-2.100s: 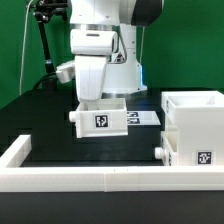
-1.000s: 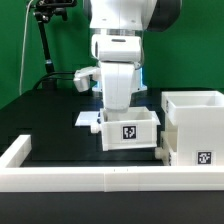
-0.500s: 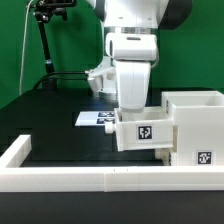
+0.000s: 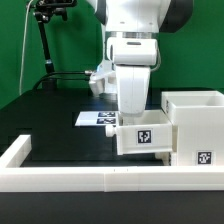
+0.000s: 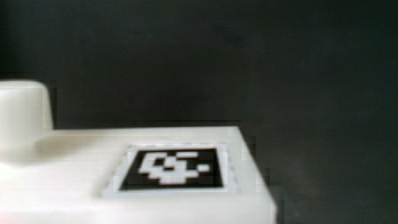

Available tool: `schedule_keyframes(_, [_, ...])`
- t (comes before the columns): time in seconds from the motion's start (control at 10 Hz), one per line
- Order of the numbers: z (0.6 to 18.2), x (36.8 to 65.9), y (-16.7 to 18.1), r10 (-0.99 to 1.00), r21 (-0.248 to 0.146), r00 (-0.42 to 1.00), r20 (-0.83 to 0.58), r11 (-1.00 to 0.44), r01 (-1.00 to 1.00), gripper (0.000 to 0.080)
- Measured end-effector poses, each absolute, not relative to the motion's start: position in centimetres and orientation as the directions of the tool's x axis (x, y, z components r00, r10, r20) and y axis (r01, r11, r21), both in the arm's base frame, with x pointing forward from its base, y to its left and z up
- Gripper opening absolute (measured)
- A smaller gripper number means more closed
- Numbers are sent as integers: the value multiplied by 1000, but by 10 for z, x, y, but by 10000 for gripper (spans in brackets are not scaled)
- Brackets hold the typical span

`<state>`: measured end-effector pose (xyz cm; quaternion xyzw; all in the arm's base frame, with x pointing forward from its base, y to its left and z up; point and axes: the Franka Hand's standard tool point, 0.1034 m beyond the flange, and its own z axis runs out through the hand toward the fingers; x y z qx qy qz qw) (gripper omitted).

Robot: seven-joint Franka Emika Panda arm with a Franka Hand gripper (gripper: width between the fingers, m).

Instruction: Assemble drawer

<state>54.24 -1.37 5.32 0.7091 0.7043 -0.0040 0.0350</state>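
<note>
— On the black table [image 4: 50, 125], how many white pieces?
— Two: one drawer box [image 4: 145, 137] hanging under the gripper [image 4: 133, 112], touching one bigger cabinet [image 4: 198, 125]. Grip's hidden, can't tell. Plus one marker board [image 4: 95, 118].

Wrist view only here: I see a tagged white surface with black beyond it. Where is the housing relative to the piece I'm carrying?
Observer: The housing stands to the exterior view's right of the drawer box, and their edges meet in that view.
Operator: Is the box resting on the table?
Observer: It looks lifted, hanging from the gripper above the black table.
Operator: Anything behind it?
Observer: The marker board lies flat behind it.
</note>
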Motion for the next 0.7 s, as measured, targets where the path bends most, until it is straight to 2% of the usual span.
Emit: schedule_keyframes(0.7, [52,546,-5,998,31,42,-55,-40,999,44])
